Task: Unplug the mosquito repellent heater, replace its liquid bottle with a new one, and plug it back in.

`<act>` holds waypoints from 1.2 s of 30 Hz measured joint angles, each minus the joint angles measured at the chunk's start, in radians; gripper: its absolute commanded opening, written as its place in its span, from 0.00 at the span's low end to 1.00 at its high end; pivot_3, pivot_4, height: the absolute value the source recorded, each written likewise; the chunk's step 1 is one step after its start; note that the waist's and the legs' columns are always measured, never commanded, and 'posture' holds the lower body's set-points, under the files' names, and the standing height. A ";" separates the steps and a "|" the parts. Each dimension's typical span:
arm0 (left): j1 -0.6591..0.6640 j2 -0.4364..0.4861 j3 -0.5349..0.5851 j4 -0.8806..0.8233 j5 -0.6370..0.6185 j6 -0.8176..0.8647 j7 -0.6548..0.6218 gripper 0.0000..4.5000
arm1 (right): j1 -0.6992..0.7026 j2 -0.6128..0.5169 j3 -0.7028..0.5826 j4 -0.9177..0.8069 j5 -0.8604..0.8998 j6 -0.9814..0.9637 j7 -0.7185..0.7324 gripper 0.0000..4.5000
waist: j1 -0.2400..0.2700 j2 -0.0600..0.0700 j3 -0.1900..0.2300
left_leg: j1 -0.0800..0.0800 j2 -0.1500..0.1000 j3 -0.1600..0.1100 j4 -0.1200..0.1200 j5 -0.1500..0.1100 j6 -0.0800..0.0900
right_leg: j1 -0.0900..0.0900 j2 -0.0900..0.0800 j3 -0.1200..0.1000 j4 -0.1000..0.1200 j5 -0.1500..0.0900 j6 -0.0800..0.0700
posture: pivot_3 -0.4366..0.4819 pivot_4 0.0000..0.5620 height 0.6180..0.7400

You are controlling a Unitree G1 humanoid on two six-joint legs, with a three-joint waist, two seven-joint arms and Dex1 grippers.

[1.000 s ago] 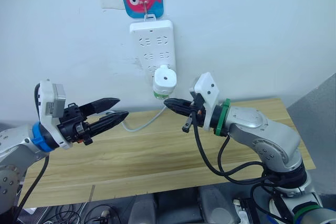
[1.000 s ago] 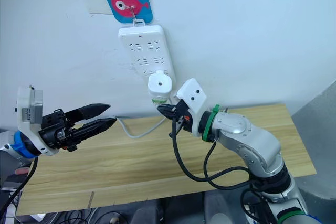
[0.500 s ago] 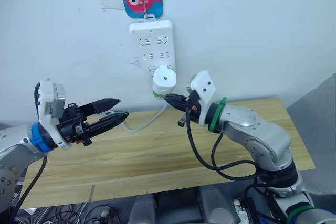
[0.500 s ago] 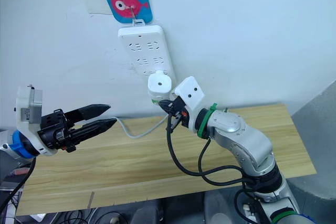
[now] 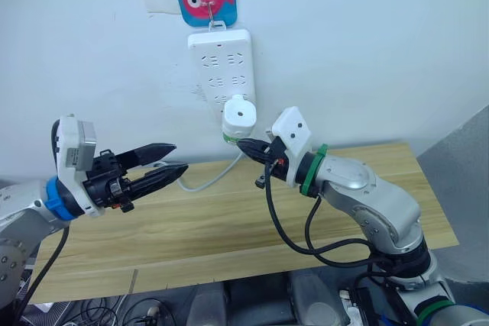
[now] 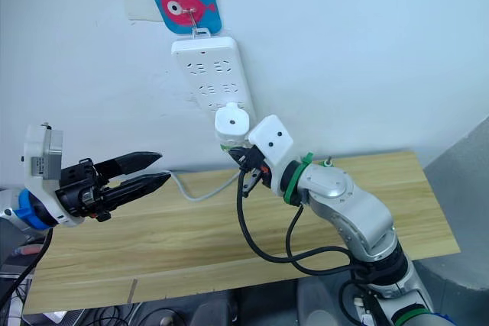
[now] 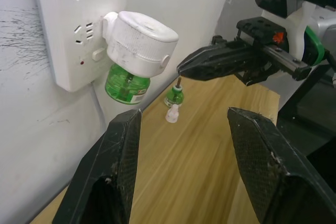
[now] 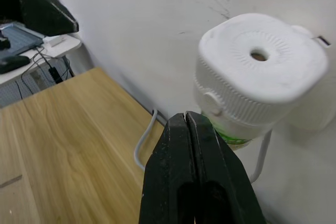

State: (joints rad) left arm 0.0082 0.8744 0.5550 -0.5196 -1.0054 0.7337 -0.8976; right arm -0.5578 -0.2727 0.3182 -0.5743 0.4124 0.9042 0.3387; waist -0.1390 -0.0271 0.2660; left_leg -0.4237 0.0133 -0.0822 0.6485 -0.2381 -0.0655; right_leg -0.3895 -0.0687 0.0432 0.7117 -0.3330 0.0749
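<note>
The left gripper [image 5: 174, 160] was held over the left part of the wooden table [image 5: 229, 227], its 2 black tapered fingers spread apart with nothing between them. The tabletop was seen to be pale, straight-grained planks with a smooth finish. Further in, the right gripper [image 5: 243, 145] was pressed fully closed, empty, its pointed tip just below and beside the mosquito repellent heater [image 5: 240, 114]. The heater was a small white rounded plastic unit with a ribbed domed face and 1 round vent hole, a green translucent liquid bottle [image 7: 124, 85] screwed in beneath it. It was plugged into the lower end of the white power strip [image 5: 222, 65], which hung on the matte white wall. A small spare bottle [image 7: 174, 96] stood on the table near the wall.
</note>
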 measured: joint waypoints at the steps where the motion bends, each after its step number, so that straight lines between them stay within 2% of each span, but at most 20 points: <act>1: -0.001 0.001 0.000 0.000 0.000 0.000 0.000 0.60 | 0.000 0.006 0.001 0.000 -0.006 -0.001 -0.004 0.00 | 0.000 0.000 0.000 | 0.000 0.000 0.000 0.000 0.000 0.000 | 0.000 0.000 0.000 0.000 0.000 0.000 | 0.35 0.37 1.00; 36: 0.003 0.021 0.001 0.000 -0.013 0.003 0.002 0.60 | 0.000 0.087 0.016 0.033 -0.121 -0.018 -0.033 0.00 | 0.001 0.000 0.000 | 0.001 0.000 0.000 -0.001 0.000 0.000 | 0.000 0.000 0.000 0.000 0.000 0.000 | 0.37 0.36 1.00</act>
State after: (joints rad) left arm 0.0116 0.8954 0.5558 -0.5200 -1.0184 0.7362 -0.8954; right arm -0.5576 -0.1855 0.3338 -0.5415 0.2915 0.8867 0.3060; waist -0.1383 -0.0271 0.2660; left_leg -0.4229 0.0133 -0.0821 0.6475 -0.2381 -0.0656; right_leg -0.3894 -0.0687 0.0434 0.7117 -0.3330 0.0749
